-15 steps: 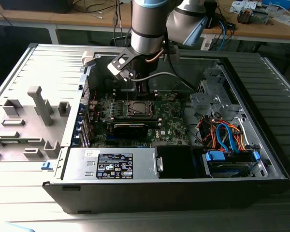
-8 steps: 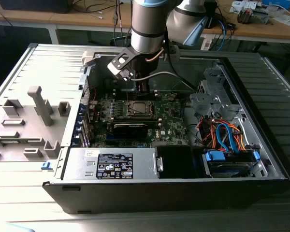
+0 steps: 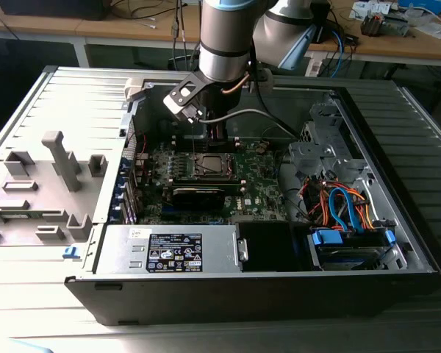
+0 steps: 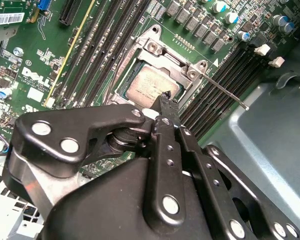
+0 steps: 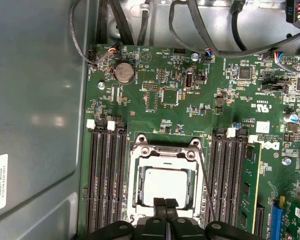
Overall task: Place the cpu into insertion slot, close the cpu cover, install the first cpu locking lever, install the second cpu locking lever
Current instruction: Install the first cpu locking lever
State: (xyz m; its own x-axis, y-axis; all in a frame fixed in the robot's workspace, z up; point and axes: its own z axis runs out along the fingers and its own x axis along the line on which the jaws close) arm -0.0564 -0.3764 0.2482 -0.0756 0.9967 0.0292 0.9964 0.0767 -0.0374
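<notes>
"While the claw (image 5: 165, 201) hangs clenched on nothing, where's the chip (image 5: 167, 186)?"

"Just beyond its tips, seated in the socket (image 5: 140, 200), with the cover (image 5: 165, 152) seemingly flat over it."

"So levers now?"

"I'd reckon so. The thin lever (image 5: 206, 185) beside the claw looks unlatched, and needs catching squarely without skidding onto the board (image 5: 165, 95)."

Long black memory slots (image 5: 106, 175) flank the dull silver square cover frame (image 5: 165, 157); a thin steel lever rod (image 5: 205, 180) slants beside it; low green board (image 5: 140, 107) beyond.
</notes>
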